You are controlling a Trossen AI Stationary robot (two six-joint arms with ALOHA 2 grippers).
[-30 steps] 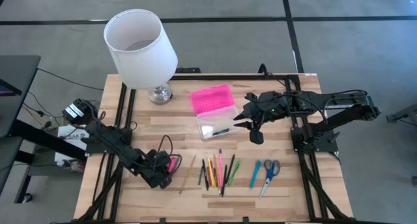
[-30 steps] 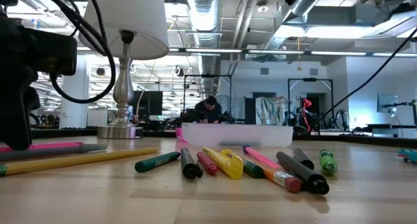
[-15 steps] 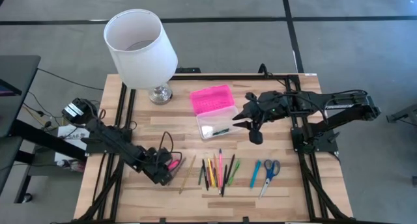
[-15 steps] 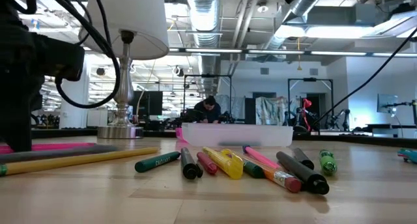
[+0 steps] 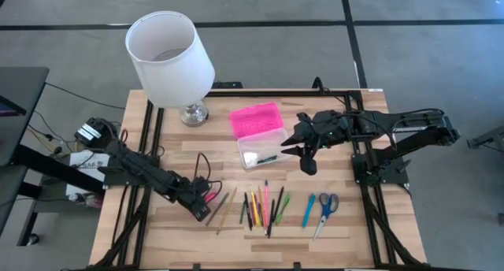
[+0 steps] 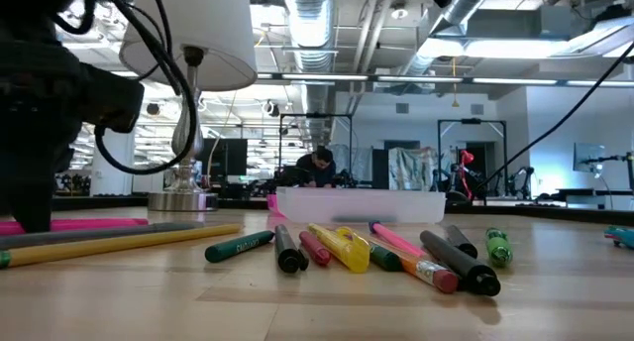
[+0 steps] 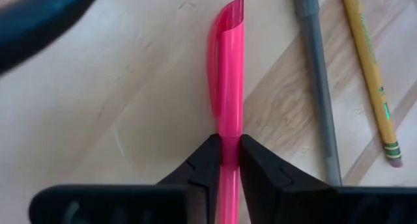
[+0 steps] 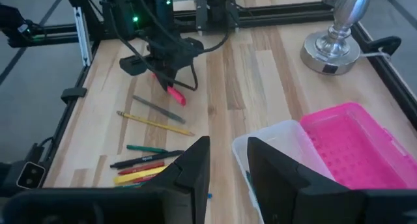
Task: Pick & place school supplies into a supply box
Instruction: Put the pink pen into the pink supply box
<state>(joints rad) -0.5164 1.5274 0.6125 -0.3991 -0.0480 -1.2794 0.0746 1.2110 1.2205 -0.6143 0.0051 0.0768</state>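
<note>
1. Bench [image 5: 339, 232]: pale wood planks w/ black frame rails along both sides. Bare wood along the near edge and at the near right corner; lamp base [image 5: 194, 113] w/ white shade [image 5: 169, 58] stands at the far left.
2. Left end effector [image 5: 206, 202] is low over the bench's near-left part, fingers [image 7: 210, 164] pinched together on a pink highlighter [image 7: 226, 87]. The highlighter lies flat on the wood, cap end pointing away from the wrist.
3. Just beside it: a grey pen [image 7: 318, 81], then a yellow pencil [image 7: 369, 71] w/ pink eraser end, roughly parallel, not touching the highlighter.
4. Right end effector [image 5: 305, 149] hovers by the right side of the supply box [image 5: 262, 148], fingers [image 8: 193, 165] a little apart, nothing between them.
5. Supply box sits mid-bench: pink lid [image 5: 255, 119] swung open toward the far side, clear base nearer. Base holds one dark pen-like item; can't tell more.
6. Loose supplies nearer than the box: a tight fan of pens and markers [image 5: 264, 206] (black, red, yellow, pink, green), then a blue pen [image 5: 308, 210] and blue-handled scissors [image 5: 325, 211] to the right, set apart from the fan.
7. Shapes/materials: thin round barrels, glossy plastic; box lid has a gridded inner face; lamp base is polished metal.
</note>
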